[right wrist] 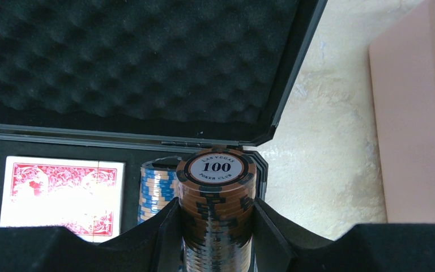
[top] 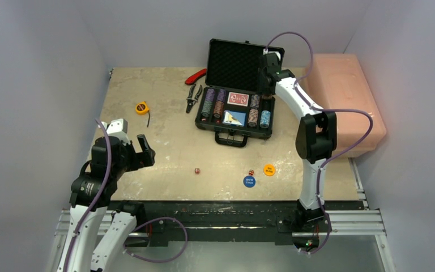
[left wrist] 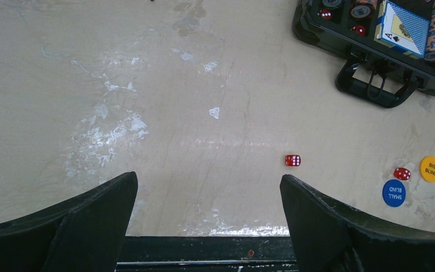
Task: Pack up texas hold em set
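Observation:
The black briefcase (top: 225, 125) lies open at the table's far middle, its foam-lined lid (right wrist: 136, 62) upright. It holds chip stacks, a red card deck (right wrist: 62, 195) and a blue card deck (left wrist: 401, 25). My right gripper (right wrist: 218, 226) is over the case's far right corner, shut on a stack of orange-and-black chips (right wrist: 216, 198) marked 100, next to a blue-striped stack (right wrist: 156, 192). On the table lie two red dice (left wrist: 293, 160) (left wrist: 402, 173), a blue disc (left wrist: 393, 192) and an orange disc (left wrist: 430, 168). My left gripper (left wrist: 209, 221) is open and empty above the near left table.
A pink plastic box (top: 345, 99) stands against the right side. A curved red tool, black pliers (top: 193, 97) and a yellow tape measure (top: 141, 107) lie at the back left. The table's black front edge (left wrist: 204, 249) is just below my left fingers.

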Controlling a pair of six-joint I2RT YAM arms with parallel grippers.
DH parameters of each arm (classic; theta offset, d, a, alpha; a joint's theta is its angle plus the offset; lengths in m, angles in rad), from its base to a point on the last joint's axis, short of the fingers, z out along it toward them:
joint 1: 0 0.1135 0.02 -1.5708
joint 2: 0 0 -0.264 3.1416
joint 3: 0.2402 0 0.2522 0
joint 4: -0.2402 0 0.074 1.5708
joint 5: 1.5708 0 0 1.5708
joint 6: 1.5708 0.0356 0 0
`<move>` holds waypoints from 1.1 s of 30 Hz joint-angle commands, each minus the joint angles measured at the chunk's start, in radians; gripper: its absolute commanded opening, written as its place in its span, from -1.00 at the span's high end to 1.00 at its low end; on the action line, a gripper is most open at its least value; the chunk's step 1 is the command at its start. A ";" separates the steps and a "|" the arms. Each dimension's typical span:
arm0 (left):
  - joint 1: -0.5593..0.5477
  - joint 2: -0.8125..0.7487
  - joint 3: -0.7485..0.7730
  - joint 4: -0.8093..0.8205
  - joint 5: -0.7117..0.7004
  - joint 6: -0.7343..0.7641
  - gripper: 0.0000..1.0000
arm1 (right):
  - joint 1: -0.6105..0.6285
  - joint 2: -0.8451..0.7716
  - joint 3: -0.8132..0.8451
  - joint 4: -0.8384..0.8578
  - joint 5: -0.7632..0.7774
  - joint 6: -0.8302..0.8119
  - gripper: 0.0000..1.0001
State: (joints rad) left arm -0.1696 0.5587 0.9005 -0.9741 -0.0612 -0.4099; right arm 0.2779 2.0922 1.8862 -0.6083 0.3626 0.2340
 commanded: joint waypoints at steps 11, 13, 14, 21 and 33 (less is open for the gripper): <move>0.007 0.010 -0.003 0.014 -0.014 -0.006 -0.95 | -0.027 0.019 -0.106 0.101 -0.041 -0.002 1.00; 0.006 0.010 -0.002 0.015 -0.014 -0.006 -0.95 | -0.029 0.019 -0.120 0.106 -0.046 -0.001 1.00; 0.007 0.010 -0.003 0.015 -0.014 -0.006 -0.95 | -0.029 0.020 -0.125 0.108 -0.050 0.000 1.00; 0.007 0.014 -0.003 0.015 -0.014 -0.006 -0.95 | -0.030 0.024 -0.134 0.085 -0.079 0.022 1.00; 0.007 0.008 -0.002 0.016 -0.010 -0.006 -0.95 | -0.030 0.011 -0.149 0.017 -0.149 0.100 1.00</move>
State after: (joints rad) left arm -0.1696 0.5674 0.9005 -0.9741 -0.0612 -0.4099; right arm 0.2405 2.1403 1.7592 -0.5476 0.2806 0.2863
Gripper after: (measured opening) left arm 0.975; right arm 0.470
